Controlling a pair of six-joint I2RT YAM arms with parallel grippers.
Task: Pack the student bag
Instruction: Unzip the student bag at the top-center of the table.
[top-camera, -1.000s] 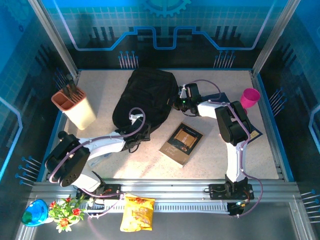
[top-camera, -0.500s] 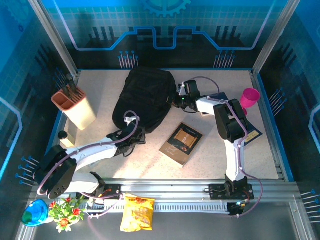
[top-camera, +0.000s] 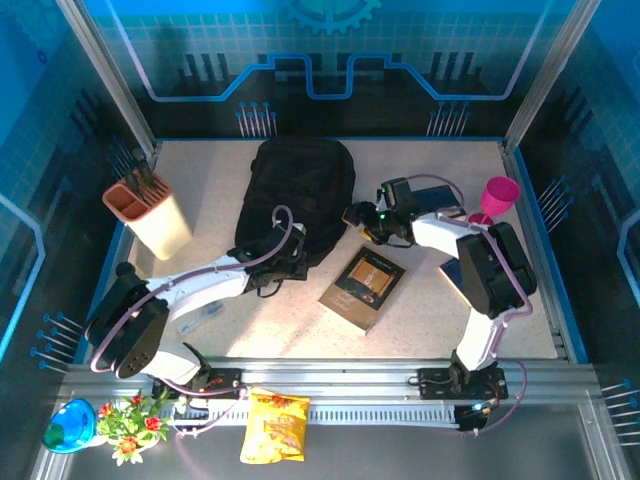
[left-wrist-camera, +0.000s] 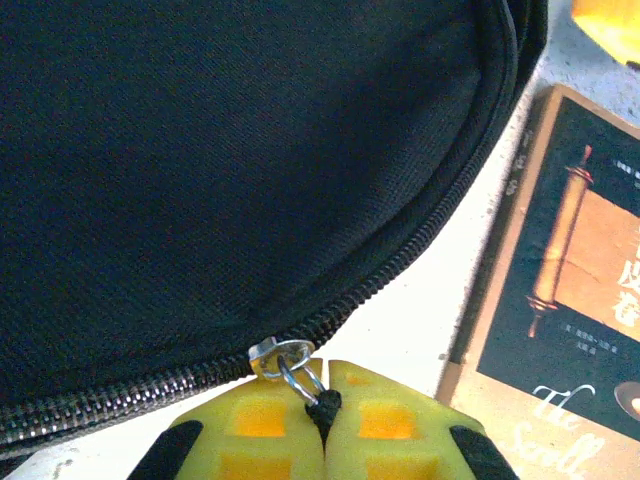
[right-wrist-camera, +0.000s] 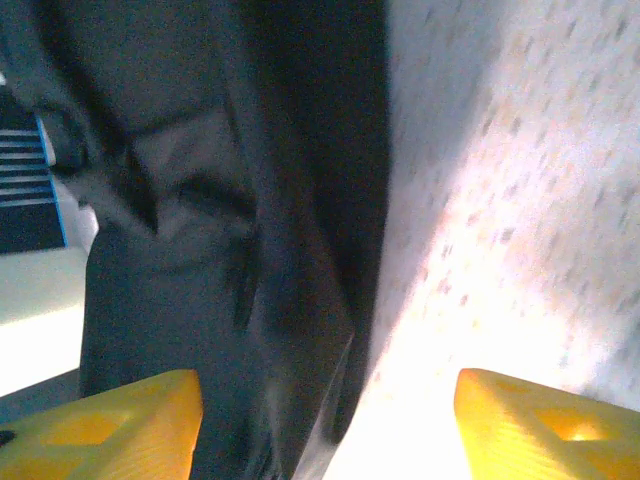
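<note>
The student bag (top-camera: 297, 192) is a large black backpack lying flat at the back middle of the table. My left gripper (top-camera: 289, 262) sits at the bag's near edge. In the left wrist view its yellow fingers (left-wrist-camera: 255, 425) are shut on the black cord of the zipper pull (left-wrist-camera: 322, 404), just below the metal slider (left-wrist-camera: 279, 353) on the closed zipper. My right gripper (top-camera: 354, 216) is at the bag's right edge. Its fingers (right-wrist-camera: 113, 421) stand wide apart, with bag fabric (right-wrist-camera: 200, 260) and bare table between them and nothing held.
A dark book with a tan cover picture (top-camera: 362, 287) lies right of the left gripper, also seen in the left wrist view (left-wrist-camera: 565, 290). A pink cup (top-camera: 500, 194) stands at the far right and a beige pen holder (top-camera: 150, 213) at the left. A chips bag (top-camera: 275, 425) lies on the front rail.
My right gripper has opened, let go of the bag's right edge and drawn back toward the near right. The bag has settled flatter. The left gripper stays shut on the zipper pull.
</note>
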